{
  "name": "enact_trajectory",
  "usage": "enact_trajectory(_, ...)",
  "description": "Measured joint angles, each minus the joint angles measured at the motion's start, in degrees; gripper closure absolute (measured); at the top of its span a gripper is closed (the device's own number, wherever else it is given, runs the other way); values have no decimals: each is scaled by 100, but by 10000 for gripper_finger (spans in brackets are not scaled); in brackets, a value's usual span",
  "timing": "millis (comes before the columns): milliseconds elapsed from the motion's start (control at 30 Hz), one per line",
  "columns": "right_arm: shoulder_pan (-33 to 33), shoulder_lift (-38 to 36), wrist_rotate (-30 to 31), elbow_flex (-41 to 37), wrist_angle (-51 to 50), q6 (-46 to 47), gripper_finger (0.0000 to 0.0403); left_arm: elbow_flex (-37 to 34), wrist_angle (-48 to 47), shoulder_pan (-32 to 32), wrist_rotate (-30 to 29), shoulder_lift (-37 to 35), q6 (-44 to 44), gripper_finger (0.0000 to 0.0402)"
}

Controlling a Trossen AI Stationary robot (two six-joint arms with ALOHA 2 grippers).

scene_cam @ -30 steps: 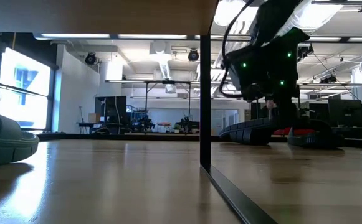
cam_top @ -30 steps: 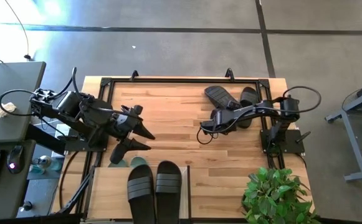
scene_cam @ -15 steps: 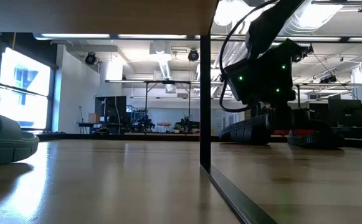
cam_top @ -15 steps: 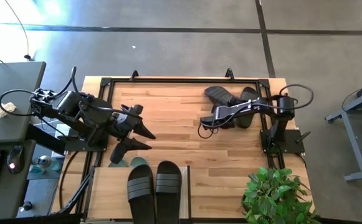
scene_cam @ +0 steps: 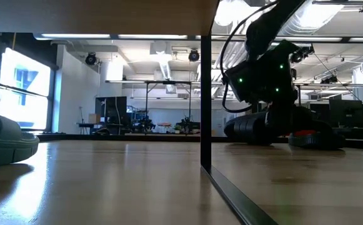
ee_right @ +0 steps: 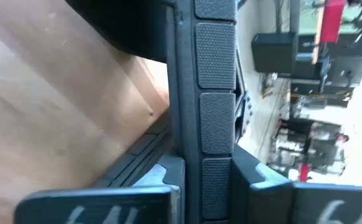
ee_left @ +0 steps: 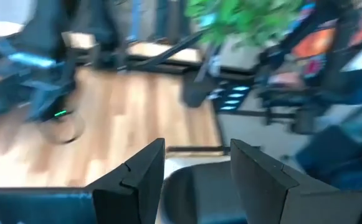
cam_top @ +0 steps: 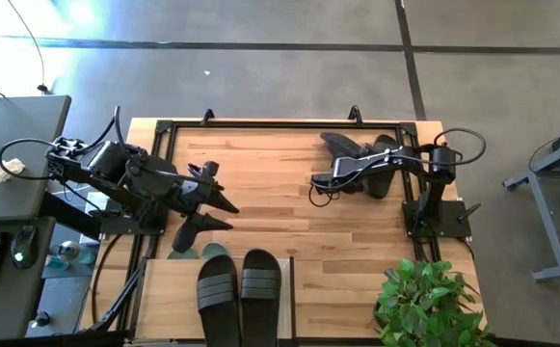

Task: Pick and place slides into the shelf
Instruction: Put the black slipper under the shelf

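Two dark, jointed arms trail looped black cables. Green indicator lights glow on one wrist. Ribbed, textured pads (ee_right: 215, 93) line the fingers.

The right gripper (cam_top: 316, 187) has drawn back toward the far right. It has closed on a black slide (cam_top: 349, 150).

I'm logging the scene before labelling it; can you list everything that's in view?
shelf-top slides: two, black, side by side on the shelf
far slides: two, black, far right of the table
green slide: at least one, sage green, on the table beside the shelf
shelf: one, light wood, near edge
table: one, wood
plant: one, green, near right corner
left gripper: open, above the table by the shelf
right gripper: shut, next to the far slides
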Motion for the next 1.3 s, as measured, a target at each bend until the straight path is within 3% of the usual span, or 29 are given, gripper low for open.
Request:
enact_trajectory(400, 263, -901, -253, 979, -946, 446, 367, 2, -1209, 8, -1440, -26, -172, 236)
enact_trajectory(633, 483, -1666, -1493, 2050, -786, -121, 367, 2, -1761, 10, -1922, -36, -159, 236)
enact_trajectory(867, 784, -2579, -3018, 2758, 427, -622, 367, -87, -1854, 11, -2026, -244, -170, 236)
enact_trajectory(1133, 1314, -3080, -3417, 2272, 1225, -757, 367, -1623, -345, 862, -1701, -1369, 132, 236)
enact_trajectory(1300, 1520, -3045, -4452, 1767, 2957, -1079, 367, -2250, 774, 1867, -278, -1674, 374, 236)
